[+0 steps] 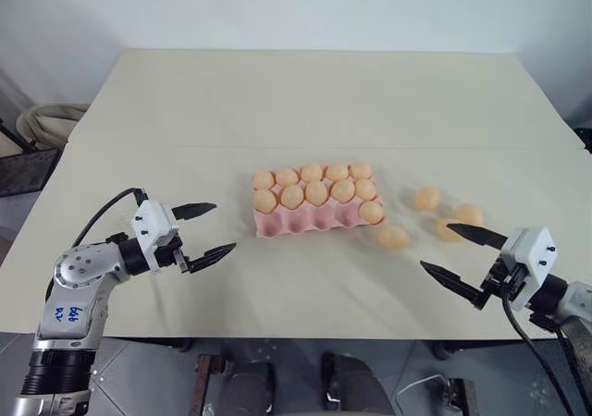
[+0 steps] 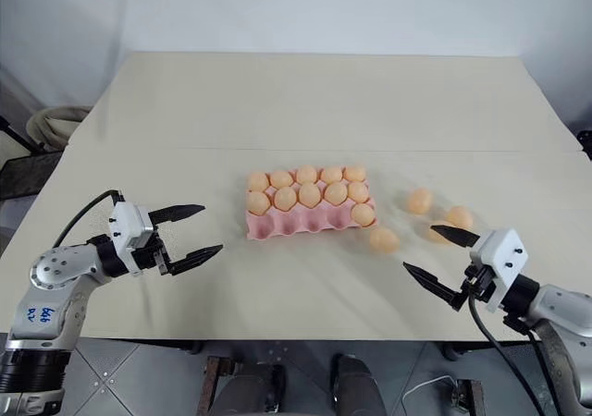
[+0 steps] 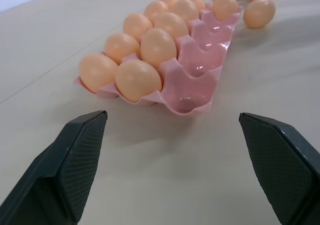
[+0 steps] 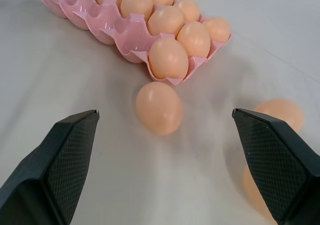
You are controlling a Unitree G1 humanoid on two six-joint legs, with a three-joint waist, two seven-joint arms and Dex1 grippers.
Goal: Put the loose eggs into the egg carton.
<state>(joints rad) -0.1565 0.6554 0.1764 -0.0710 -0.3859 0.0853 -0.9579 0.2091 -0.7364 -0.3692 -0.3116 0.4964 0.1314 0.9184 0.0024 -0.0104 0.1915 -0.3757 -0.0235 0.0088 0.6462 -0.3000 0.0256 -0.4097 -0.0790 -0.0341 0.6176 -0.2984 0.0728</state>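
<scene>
The pink egg carton (image 1: 301, 222) lies mid-table. Its back and middle rows are full of pale orange eggs, and one more egg (image 1: 371, 212) sits in the right-hand cup of the front row; the other front cups are bare. Several loose eggs lie on the table to its right: one (image 1: 393, 238) close to the carton's near right corner, another (image 1: 426, 199) farther right, and two (image 1: 468, 214) beside my right gripper. My right gripper (image 1: 437, 246) stands open, facing the nearest loose egg (image 4: 159, 107). My left gripper (image 1: 222, 227) stands open left of the carton (image 3: 200, 50), holding nothing.
The pale table (image 1: 305, 102) stretches bare behind the carton, and its front edge runs just below both grippers. A coiled light-coloured object (image 1: 46, 123) lies off the table at the far left.
</scene>
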